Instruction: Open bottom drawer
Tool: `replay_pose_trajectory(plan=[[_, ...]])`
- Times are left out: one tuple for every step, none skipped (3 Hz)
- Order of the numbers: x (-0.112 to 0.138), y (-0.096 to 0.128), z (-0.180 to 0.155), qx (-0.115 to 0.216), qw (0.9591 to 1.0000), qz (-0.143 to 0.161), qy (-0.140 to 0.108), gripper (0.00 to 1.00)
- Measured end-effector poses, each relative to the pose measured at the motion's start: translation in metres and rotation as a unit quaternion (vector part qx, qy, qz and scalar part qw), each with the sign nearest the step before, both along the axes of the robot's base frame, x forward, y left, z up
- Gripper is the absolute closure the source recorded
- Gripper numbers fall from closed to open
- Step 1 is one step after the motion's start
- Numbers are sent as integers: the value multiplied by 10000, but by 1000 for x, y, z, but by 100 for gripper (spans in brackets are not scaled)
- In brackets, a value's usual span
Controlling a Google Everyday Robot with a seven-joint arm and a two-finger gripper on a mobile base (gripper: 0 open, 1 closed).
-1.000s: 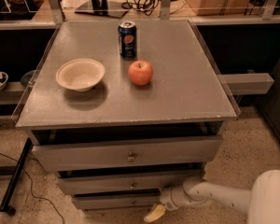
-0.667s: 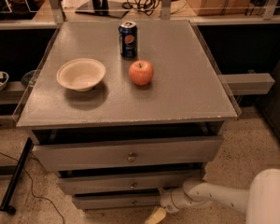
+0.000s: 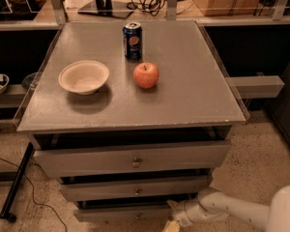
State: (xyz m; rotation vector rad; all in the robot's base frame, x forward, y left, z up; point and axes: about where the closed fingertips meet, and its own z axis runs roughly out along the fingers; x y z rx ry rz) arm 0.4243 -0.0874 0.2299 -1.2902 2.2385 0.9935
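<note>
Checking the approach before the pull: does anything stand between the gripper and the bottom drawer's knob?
Nothing visible does. The gripper sits at the frame's lower edge, just right of the knob on the bottom drawer, only drawer front between them.

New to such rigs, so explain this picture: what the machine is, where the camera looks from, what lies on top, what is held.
The white jointed limb at lower right is a robot arm; its gripper sits low, by the right end of the bottom drawer, the slimmest of three grey fronts. The single camera looks down on the cabinet from in front. On the grey top stand a pale bowl, a red apple and a blue soda can. The gripper holds nothing.
</note>
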Motion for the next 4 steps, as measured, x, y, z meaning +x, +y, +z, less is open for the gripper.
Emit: replay_pose_trajectory(plan=[[-14, -10, 9, 176, 9998, 87, 42, 0], [-34, -22, 22, 359, 9991, 203, 52, 0], [-37, -23, 23, 382, 9990, 218, 63, 0], [-30, -19, 21, 312, 9994, 175, -36, 0]])
